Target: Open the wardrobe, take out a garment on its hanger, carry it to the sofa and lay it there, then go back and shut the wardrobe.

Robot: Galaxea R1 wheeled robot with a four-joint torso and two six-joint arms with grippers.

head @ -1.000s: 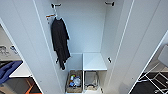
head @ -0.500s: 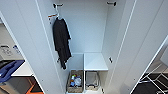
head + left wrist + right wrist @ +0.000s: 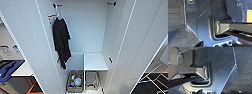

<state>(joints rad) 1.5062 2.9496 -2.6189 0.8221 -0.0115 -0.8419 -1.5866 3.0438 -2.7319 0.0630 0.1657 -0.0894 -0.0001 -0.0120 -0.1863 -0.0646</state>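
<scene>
— What does the head camera see?

— The wardrobe (image 3: 95, 37) stands open, both white doors swung wide to either side. A black long garment (image 3: 61, 41) hangs from a peg high on the inner left wall, beside a small orange tag (image 3: 52, 15). Another black peg (image 3: 111, 3) sits high on the right. Low inside there is a white shelf (image 3: 95, 61), and under it, on the wardrobe floor, a woven basket (image 3: 75, 81) with bottles stands just beside a second, paler basket (image 3: 91, 80).

— And the maroon jacket, the hanger, the sofa?

— The hanger is in the black garment; I can't find the other two here. At the left edge, past the door, lies something blue (image 3: 8, 70); I cannot tell what it is.

— Left wrist view?

— The robot's own dark plate and jointed bar over a dark grey floor (image 3: 175, 18). Whether the left gripper is spread or pressed together, I cannot tell.

— Right wrist view?

— Much the same: plate, bar and dark floor (image 3: 244, 72). The right gripper's state cannot be told either.
</scene>
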